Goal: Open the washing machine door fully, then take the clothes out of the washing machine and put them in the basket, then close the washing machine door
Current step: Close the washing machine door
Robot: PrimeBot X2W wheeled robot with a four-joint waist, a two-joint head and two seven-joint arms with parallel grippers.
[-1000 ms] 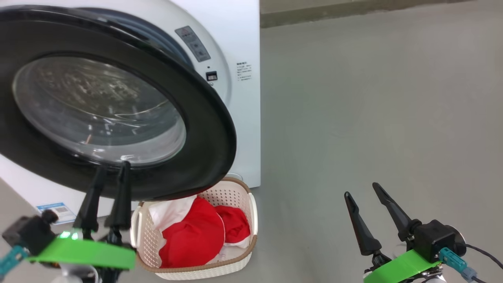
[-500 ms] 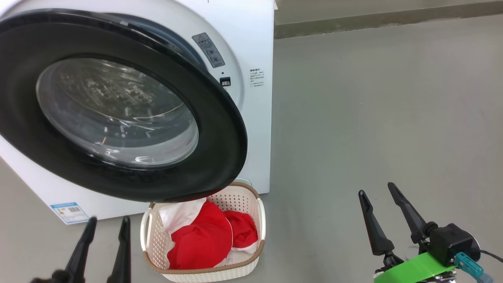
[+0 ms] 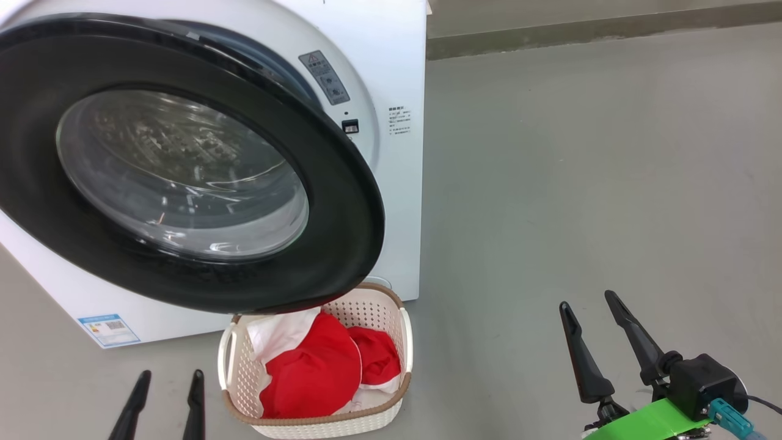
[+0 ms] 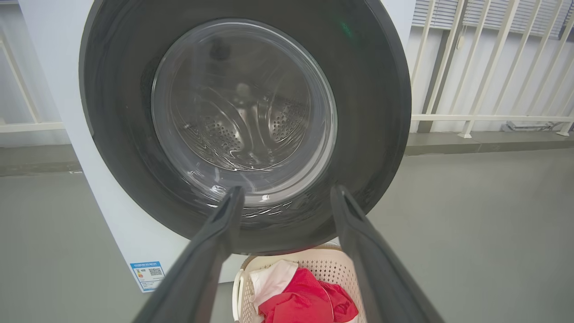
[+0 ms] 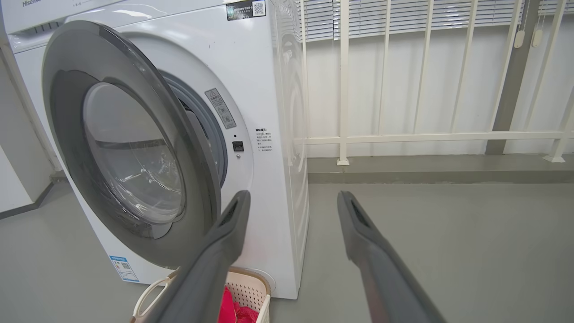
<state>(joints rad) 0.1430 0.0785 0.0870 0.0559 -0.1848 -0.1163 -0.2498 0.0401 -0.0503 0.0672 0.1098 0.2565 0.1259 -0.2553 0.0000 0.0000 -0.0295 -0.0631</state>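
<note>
Clothes [image 3: 311, 376], red and white, lay in the small cream plastic basket [image 3: 317, 420] below the big round black glass door [image 3: 342, 201]. Left gripper [image 3: 171, 373] and right gripper [image 3: 586, 299] had empty jaws apart. Left wrist view saw the steel drum [image 4: 242, 130] through the door. Right wrist view saw it partly open.

Grey floor [image 3: 580, 183], white railing [image 5: 403, 136], slatted blinds [image 5: 403, 18]

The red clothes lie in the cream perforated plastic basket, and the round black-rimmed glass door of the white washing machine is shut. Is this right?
Not quite. The round black-rimmed glass door is not shut: it stands ajar from the white washing machine, as the right wrist view shows. The red clothes do lie in the cream perforated plastic basket.
</note>
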